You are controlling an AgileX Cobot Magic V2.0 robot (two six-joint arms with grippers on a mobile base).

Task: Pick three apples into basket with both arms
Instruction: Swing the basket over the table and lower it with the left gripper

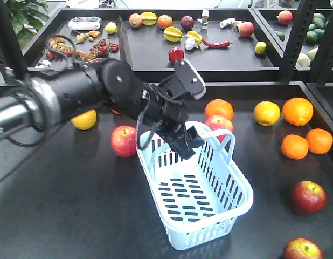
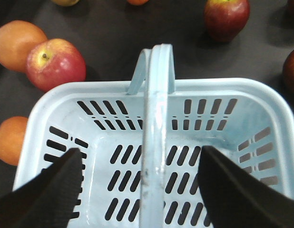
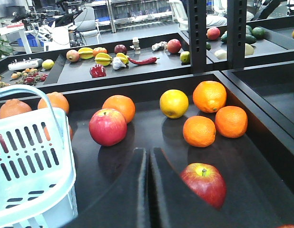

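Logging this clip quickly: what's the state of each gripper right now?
Left gripper: open above the pale blue slotted plastic basket, holding nothing.
Right gripper: shut, empty.

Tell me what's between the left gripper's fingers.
The loop handle of the basket runs between them, touching neither; the left gripper is open. The left wrist view shows it.

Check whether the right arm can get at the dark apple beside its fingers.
Probably yes. The dark apple lies just to the right of the right fingers, with nothing between them. The fingers are shut, so they would need to open first.
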